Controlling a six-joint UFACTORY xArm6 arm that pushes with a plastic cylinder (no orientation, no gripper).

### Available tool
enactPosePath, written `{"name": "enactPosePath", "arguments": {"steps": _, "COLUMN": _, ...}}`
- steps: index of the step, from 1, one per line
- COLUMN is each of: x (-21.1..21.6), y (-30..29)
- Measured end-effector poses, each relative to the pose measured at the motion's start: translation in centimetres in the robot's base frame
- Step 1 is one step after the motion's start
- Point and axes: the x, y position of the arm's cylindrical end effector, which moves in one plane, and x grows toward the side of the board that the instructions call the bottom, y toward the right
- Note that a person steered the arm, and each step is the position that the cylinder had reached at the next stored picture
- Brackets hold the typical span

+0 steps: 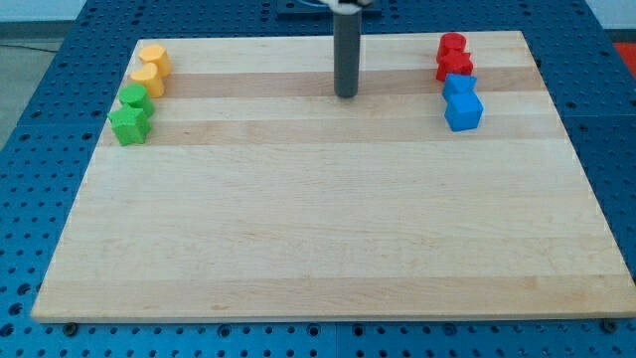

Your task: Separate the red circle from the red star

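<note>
A red circle [452,45] sits near the board's top right, touching a red star [455,66] just below it. My tip [345,95] rests on the board near the top centre, well to the left of both red blocks and apart from them. The dark rod rises straight up from the tip out of the view's top.
Two blue blocks [459,87] [463,111] sit just below the red star in the same column. At the top left, two yellow blocks [154,58] [147,80] and two green blocks [135,98] [130,124] form a column. The wooden board [328,229] lies on a blue perforated table.
</note>
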Motion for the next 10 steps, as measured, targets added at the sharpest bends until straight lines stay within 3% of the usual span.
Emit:
{"name": "enactPosePath", "arguments": {"steps": 1, "x": -7.4, "y": 3.6}}
{"name": "enactPosePath", "arguments": {"steps": 2, "x": -10.1, "y": 6.1}}
{"name": "enactPosePath", "arguments": {"steps": 6, "x": -9.5, "y": 20.5}}
{"name": "enactPosePath", "arguments": {"steps": 10, "x": -6.6, "y": 16.4}}
